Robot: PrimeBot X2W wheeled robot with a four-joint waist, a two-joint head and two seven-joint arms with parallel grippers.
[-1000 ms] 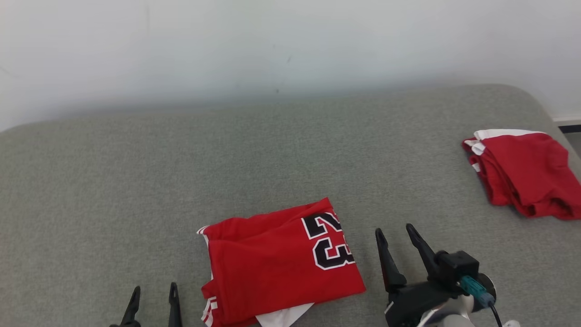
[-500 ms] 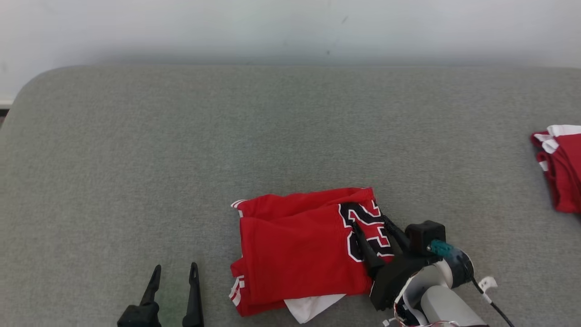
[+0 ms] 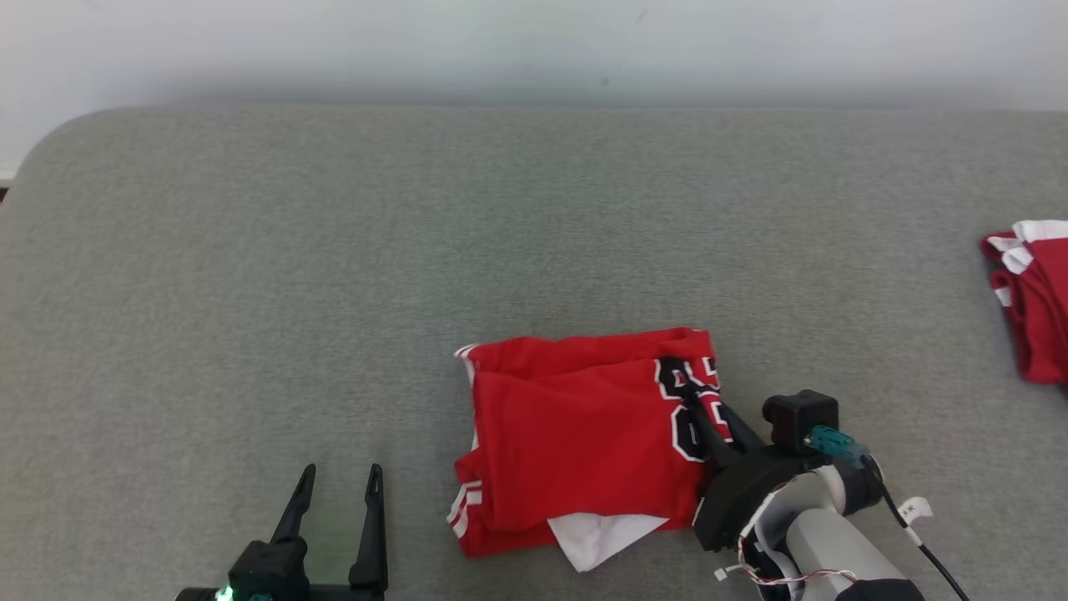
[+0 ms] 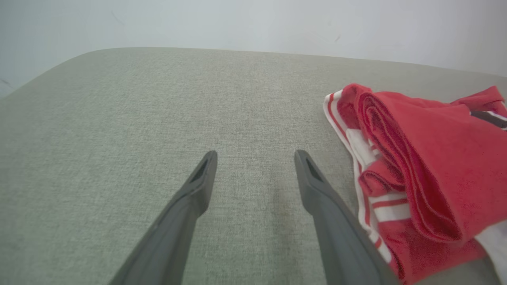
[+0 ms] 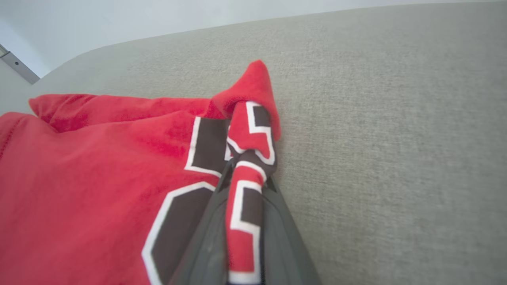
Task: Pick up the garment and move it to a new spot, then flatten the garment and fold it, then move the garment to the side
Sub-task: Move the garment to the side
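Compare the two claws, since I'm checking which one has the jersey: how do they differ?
The left claw stands open; the right claw is shut. The left claw holds nothing, over bare grey surface beside the jersey; the right claw pinches the jersey's numbered edge. Both are long, dark and two-pronged.

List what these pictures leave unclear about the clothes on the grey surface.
- Printed number, head view: right hand and a pinched fold cover part.
- Second red garment, head view: cut off by right edge.
- White cloth, head view: mostly tucked under the red jersey.
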